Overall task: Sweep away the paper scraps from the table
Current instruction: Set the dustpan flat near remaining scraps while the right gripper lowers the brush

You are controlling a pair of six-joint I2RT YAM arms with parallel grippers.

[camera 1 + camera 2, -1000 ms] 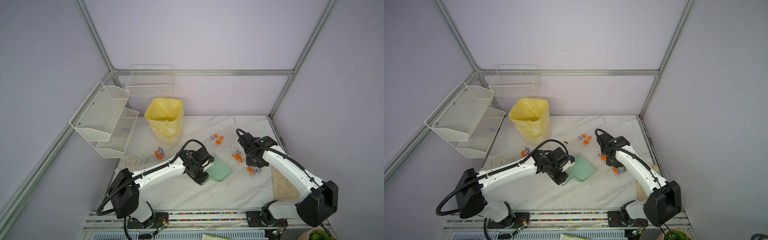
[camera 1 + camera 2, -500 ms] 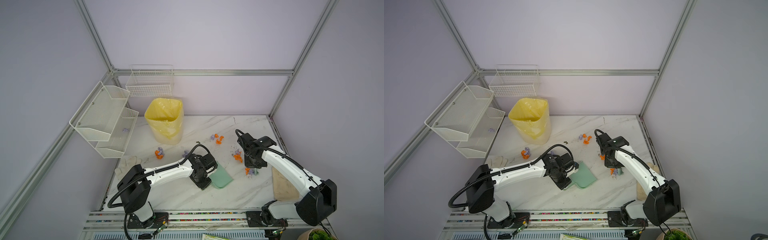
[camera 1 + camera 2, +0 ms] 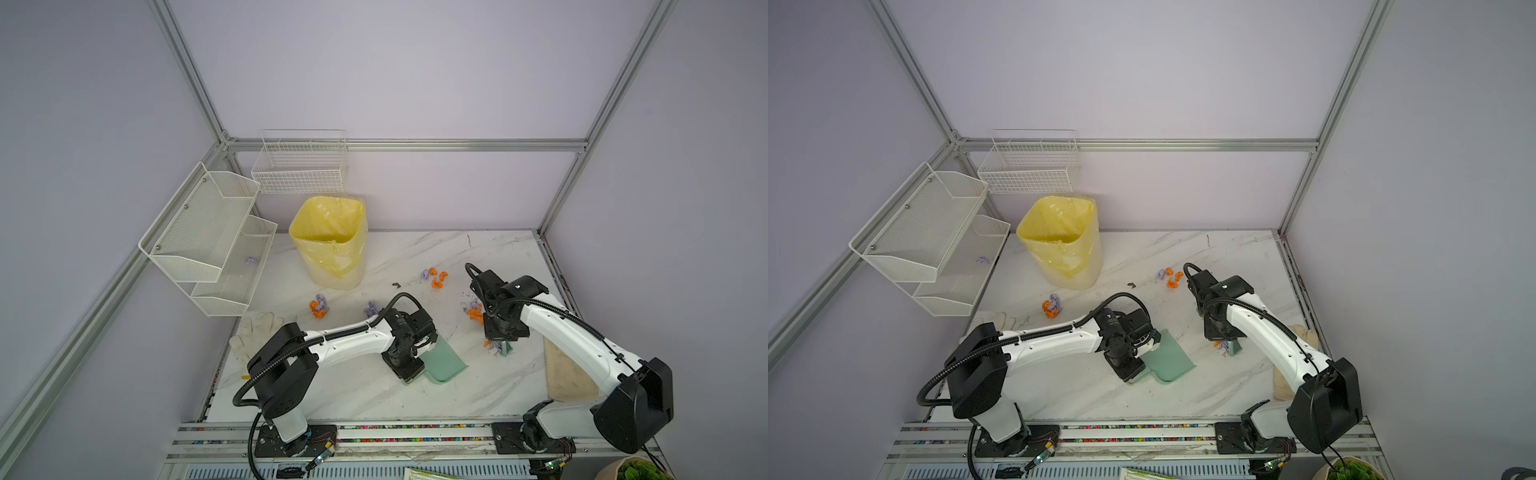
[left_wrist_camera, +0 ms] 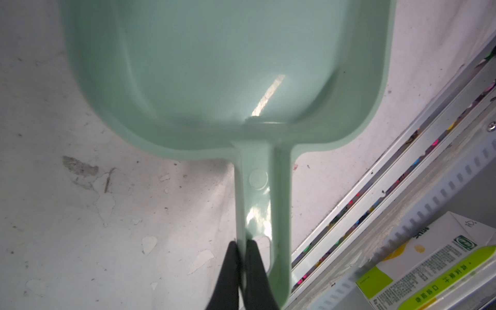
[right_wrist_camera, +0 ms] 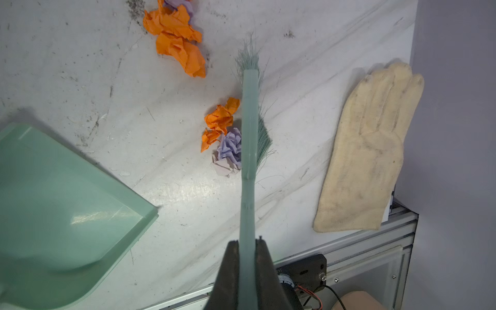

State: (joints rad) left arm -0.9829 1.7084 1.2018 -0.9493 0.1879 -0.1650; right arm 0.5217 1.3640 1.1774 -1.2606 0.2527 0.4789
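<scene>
- Currently the paper scraps lie in small orange and lilac clusters on the far half of the bench. One is near the back middle, one is left of centre near the yellow-lined bin, one is by the right arm's wrist, and one is at the brush.
- Only the right wrist view shows that last cluster clearly. Its orange and lilac wads touch the brush along one side of its head, and a bigger orange lump lies farther off.
- The right claw is clenched on the brush handle, a grip mostly hidden by the arm in both top views.
- The left claw pinches one edge of the handle of the green dustpan. This grip shows only in the left wrist view.
- In both top views the dustpan lies on the bench between the arms. Its open lip is turned toward the scraps at the brush but is apart from them.
- A cream glove lies on the bench's right edge, on the brush's far side from the scraps, and another glove lies at the left edge.
- One lilac scrap sits in the lower tier of the wire shelves.
- A carton beyond the front rail appears in the left wrist view and partly in both top views.
</scene>
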